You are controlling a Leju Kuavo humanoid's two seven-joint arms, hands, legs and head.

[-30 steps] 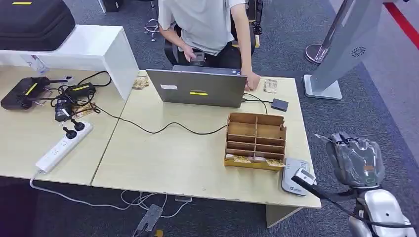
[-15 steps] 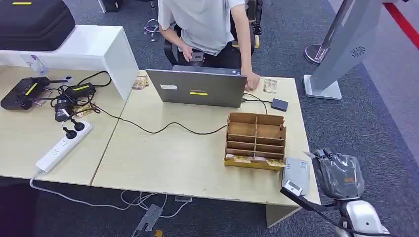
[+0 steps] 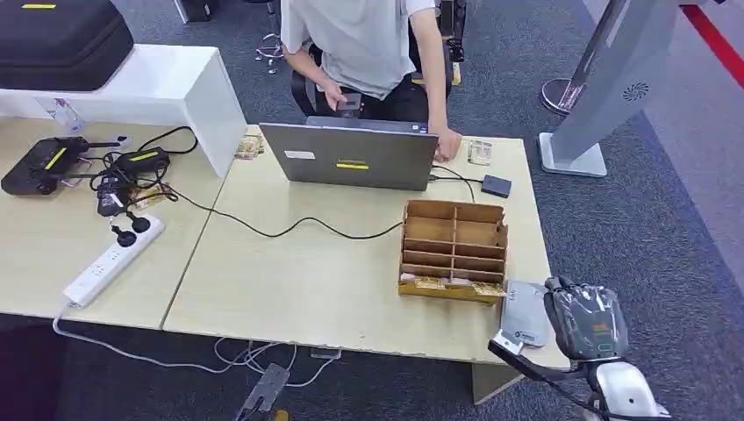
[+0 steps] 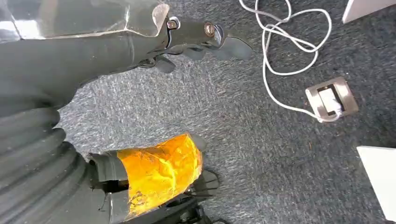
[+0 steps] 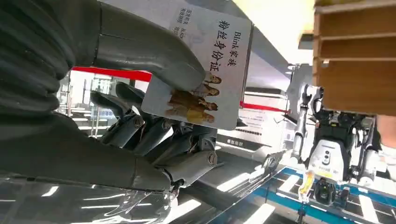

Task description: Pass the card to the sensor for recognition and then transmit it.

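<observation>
My right robot hand [image 3: 586, 320] sits at the near right corner of the bench [image 3: 307, 281], just beside the grey card sensor [image 3: 525, 312] that lies flat on the corner. In the right wrist view the right robot hand [image 5: 154, 116] pinches the card [image 5: 205, 70] between the thick thumb on its printed face and the darker fingers [image 5: 140, 126] behind it. The card is white with Chinese lettering and a photo of people along one edge. From the head view I cannot tell whether the card touches the sensor.

Just behind the sensor stands a brown cardboard organizer [image 3: 454, 250] with open compartments, a few cards lying along its front row. Farther back is an open laptop [image 3: 349, 156], and a person [image 3: 364, 48] sits behind it with one hand on the bench by the laptop's edge.

My left robot hand [image 4: 187, 42] shows over grey carpet [image 4: 261, 154] near a white cable [image 4: 280, 56]; its fingers are spread apart and hold nothing.
</observation>
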